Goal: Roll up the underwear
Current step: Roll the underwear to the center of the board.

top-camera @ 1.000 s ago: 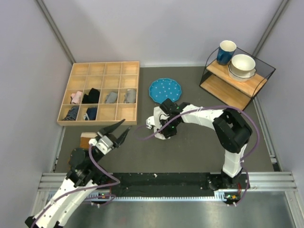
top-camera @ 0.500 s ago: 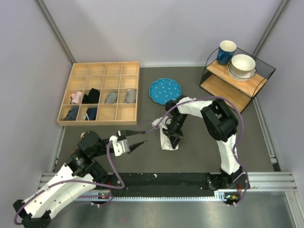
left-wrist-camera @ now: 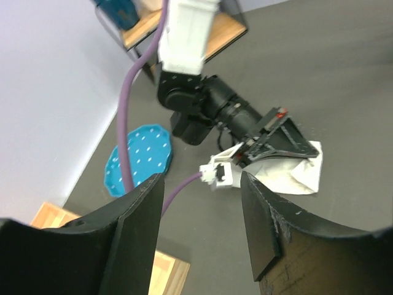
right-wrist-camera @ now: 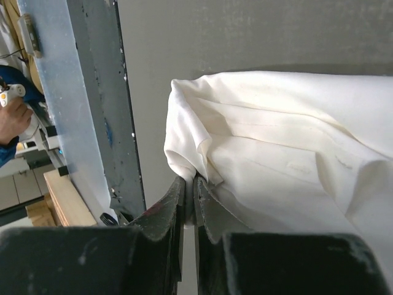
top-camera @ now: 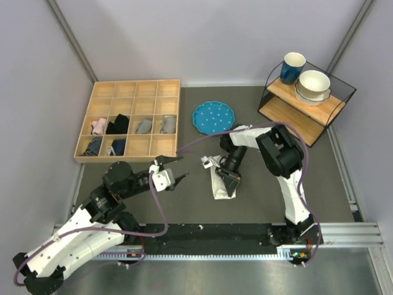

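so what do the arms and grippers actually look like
The left arm and right arm are white shells with black joints, each trailing a looping purple cable. The left gripper and right gripper are black, with two tapered wedge-shaped fingers.

Right gripper (top-camera: 228,179) is down on the white underwear (top-camera: 217,189), mid-table, the cloth lying in a narrow bunch. Left gripper (top-camera: 183,166) hovers just to its left, fingers spread, not touching. Blue plate (top-camera: 213,117) behind, wooden tray (top-camera: 135,90) far left.

No lettering can be read on the underwear (right-wrist-camera: 276,153) or anywhere else.
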Robot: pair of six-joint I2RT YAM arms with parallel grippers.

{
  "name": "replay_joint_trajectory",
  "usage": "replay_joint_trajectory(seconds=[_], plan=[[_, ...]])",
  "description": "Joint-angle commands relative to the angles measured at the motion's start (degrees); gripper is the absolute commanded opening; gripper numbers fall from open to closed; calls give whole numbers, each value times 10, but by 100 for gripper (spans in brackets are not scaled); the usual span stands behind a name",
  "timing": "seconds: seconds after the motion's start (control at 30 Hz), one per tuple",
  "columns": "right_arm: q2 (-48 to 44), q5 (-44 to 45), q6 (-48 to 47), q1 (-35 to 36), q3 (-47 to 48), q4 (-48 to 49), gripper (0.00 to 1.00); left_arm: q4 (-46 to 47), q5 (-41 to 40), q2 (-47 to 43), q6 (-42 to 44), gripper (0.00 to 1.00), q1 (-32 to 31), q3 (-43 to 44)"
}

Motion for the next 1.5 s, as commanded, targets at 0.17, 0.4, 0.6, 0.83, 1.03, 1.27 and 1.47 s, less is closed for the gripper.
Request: replay_joint_trajectory(seconds=[0.17, 0.4, 0.6, 0.83, 1.03, 1.27, 1.47], plan=[[14, -14, -16, -7, 26, -31, 6, 11, 123, 134, 57, 57, -102, 8], [20, -15, -20, -9, 30, -38, 6, 35, 8, 361, 92, 55, -246, 14], [21, -14, -20, -9, 31, -40, 6, 92, -82, 491, 125, 54, -271, 37], [18, -14, -21, -9, 31, -40, 7, 110, -163, 576, 128, 54, -271, 72], [20, -14, -23, -9, 30, -41, 7, 151, -182, 583, 123, 55, -270, 59], [17, -14, -25, -9, 29, -43, 7, 122, -202, 630, 118, 50, -265, 84], [10, -19, -30, -9, 29, -47, 9, 79, -190, 652, 93, 34, -252, 102]])
